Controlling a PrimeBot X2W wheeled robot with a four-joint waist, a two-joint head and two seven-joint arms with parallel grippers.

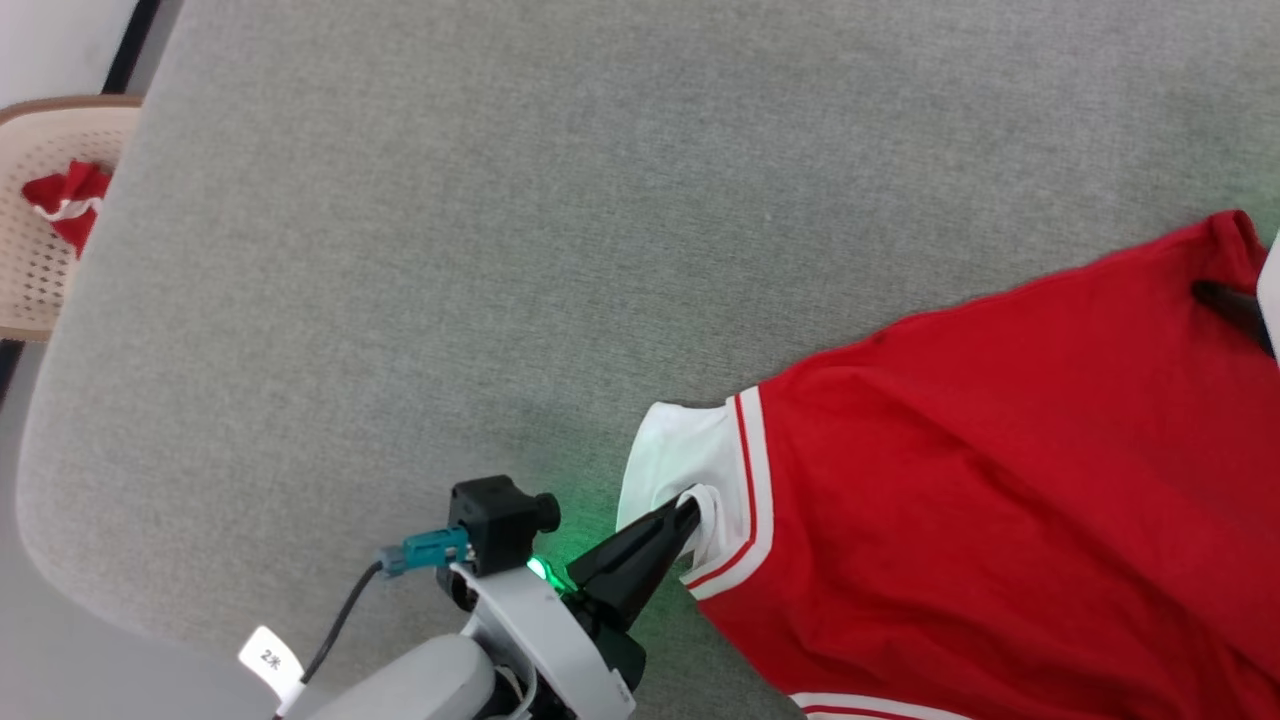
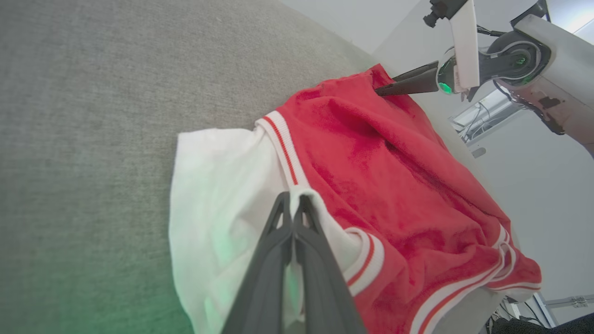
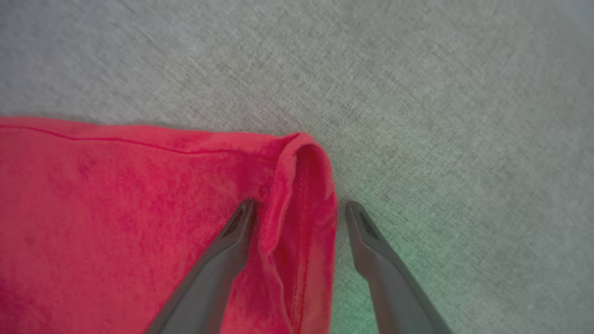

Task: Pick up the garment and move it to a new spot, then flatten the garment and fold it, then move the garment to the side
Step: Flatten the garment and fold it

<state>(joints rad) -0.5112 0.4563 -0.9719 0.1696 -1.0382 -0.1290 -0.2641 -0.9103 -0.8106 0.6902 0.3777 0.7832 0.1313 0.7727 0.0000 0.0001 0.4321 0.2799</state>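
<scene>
The garment (image 1: pixel 1000 480), a red jersey with white sleeves and striped trim, lies spread on the grey table toward the right front. My left gripper (image 1: pixel 688 512) is shut on a pinch of the white sleeve (image 2: pixel 222 195) near its red-striped cuff. At the jersey's far right corner, my right gripper (image 3: pixel 299 208) stands open, its fingers straddling a raised fold of the red hem (image 3: pixel 301 185). From the left wrist view, the right gripper (image 2: pixel 385 88) pokes at the far red corner. The lettering is hidden.
The grey fabric table (image 1: pixel 500 250) stretches wide to the left and back. A beige perforated basket (image 1: pixel 45 220) with a red cloth (image 1: pixel 65 200) in it stands off the table's left edge. The table's rounded front edge runs near my left arm.
</scene>
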